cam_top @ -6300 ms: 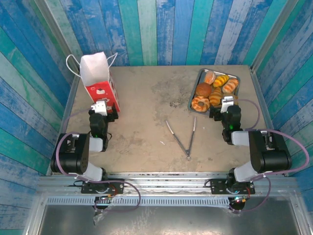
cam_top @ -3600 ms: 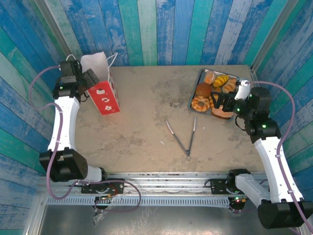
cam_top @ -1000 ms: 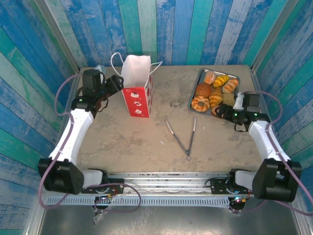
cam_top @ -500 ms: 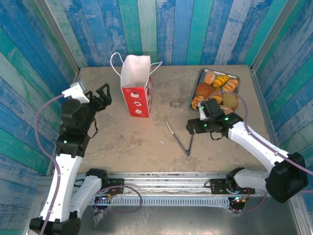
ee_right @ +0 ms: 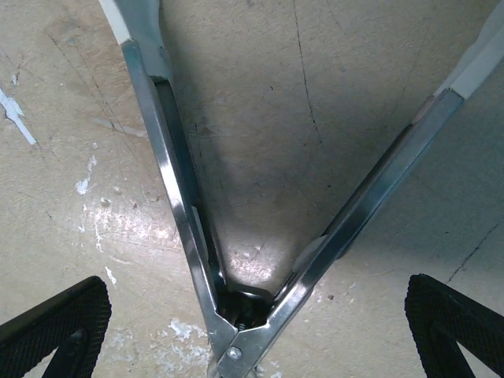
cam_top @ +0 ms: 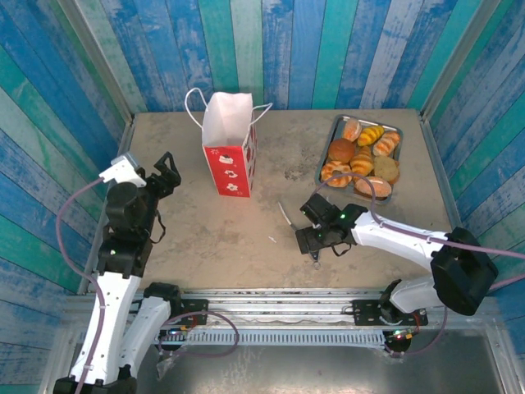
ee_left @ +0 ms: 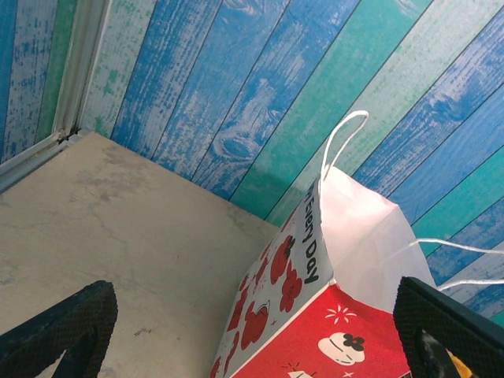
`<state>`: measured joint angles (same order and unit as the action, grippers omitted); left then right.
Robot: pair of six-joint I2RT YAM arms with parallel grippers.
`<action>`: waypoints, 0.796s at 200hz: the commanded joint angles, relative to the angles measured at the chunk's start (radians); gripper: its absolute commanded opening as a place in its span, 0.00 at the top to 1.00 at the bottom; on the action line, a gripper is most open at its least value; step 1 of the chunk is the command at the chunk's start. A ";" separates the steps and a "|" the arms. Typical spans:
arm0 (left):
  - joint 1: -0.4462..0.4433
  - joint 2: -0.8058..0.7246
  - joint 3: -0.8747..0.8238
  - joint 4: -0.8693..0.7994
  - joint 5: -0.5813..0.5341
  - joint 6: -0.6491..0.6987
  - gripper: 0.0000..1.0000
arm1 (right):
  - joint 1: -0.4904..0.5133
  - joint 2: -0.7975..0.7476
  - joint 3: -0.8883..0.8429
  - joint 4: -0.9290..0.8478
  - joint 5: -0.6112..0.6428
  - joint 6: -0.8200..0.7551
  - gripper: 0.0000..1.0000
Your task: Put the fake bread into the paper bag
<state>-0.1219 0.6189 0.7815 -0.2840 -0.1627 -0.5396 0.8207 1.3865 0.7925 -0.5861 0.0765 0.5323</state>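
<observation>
Showing nothing bagged yet, I judge: fake bread (cam_top: 361, 160) on the tray (cam_top: 330, 131) at upper right, paper bag (cam_top: 230, 144) upright at upper centre, left gripper (cam_top: 166, 172) and right gripper (ee_right: 252, 331) wide open, empty, the right above the tongs (ee_right: 181, 197).

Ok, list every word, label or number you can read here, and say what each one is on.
"Every Day": black print running up the white side of the bag, left wrist view.
Red front of the bag, top view: white marks, too small to read.
No other text is readable.
</observation>
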 commanded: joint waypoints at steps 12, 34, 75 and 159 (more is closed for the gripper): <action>-0.004 -0.011 -0.004 0.009 -0.050 -0.008 0.06 | 0.004 0.060 -0.028 0.077 -0.016 0.017 0.00; -0.004 -0.017 0.002 -0.002 -0.067 -0.005 0.06 | 0.004 0.100 -0.029 0.114 -0.022 0.018 0.00; -0.004 -0.021 0.014 -0.027 -0.102 0.024 0.06 | 0.003 0.151 -0.007 0.126 0.027 0.015 0.00; -0.004 -0.006 0.023 -0.037 -0.108 0.020 0.06 | -0.014 0.221 -0.023 0.124 0.067 0.024 0.06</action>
<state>-0.1219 0.6075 0.7849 -0.3172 -0.2607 -0.5240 0.8124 1.5681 0.7910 -0.4438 0.1486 0.5457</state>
